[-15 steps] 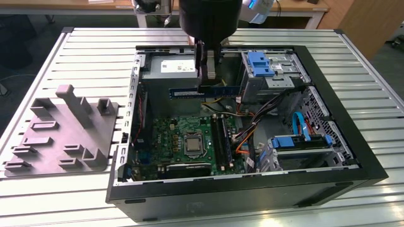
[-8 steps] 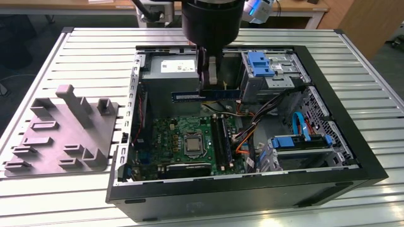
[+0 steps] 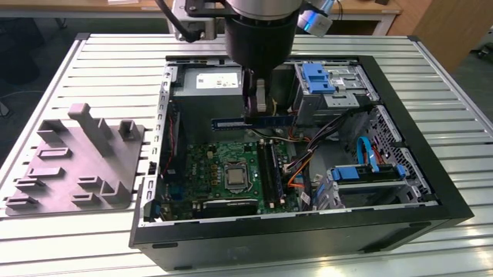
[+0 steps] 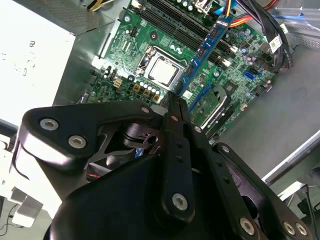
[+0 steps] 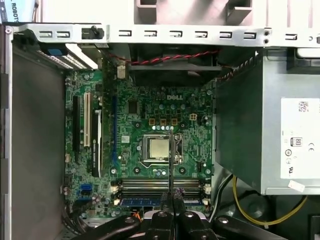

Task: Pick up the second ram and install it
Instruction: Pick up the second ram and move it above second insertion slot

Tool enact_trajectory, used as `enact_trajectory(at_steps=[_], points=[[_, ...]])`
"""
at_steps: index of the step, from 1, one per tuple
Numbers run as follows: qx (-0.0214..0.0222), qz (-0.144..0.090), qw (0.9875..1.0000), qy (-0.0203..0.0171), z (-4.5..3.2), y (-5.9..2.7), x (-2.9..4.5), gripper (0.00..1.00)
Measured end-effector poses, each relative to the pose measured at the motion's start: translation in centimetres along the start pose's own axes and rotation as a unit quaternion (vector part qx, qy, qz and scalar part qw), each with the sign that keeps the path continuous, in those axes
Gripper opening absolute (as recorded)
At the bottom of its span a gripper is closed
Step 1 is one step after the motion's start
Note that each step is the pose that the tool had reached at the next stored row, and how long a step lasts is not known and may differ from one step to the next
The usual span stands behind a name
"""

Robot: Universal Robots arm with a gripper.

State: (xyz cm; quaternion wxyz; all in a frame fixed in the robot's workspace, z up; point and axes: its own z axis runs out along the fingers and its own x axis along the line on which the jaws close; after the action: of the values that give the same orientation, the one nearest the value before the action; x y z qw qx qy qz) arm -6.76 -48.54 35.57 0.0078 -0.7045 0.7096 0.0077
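The second ram [image 3: 231, 122] hangs in the upper middle of the exterior view, above the motherboard [image 3: 223, 170] inside the open computer case [image 3: 400, 98], its long axis running left to right across the frame. The gripper [image 3: 257, 114] is clamped on it from above, near mid-length, so the stick sits directly under the wrist. The memory slots [image 3: 267, 167] lie lower in the frame and run top to bottom, crosswise to the held stick, which is not yet seated.

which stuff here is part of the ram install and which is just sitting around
In the job:
- gripper, shut on the second ram
- motherboard and its memory slots
- open computer case

Just lying about:
- grey holder block on the table beside the case
- power supply
- blue drive caddy
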Motion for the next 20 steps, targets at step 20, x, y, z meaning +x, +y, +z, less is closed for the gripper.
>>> enact_trajectory(at_steps=[20], points=[[-0.0002, 0.000, 1.0000, 0.0000, 1.46, 0.00, 0.03, 0.12]])
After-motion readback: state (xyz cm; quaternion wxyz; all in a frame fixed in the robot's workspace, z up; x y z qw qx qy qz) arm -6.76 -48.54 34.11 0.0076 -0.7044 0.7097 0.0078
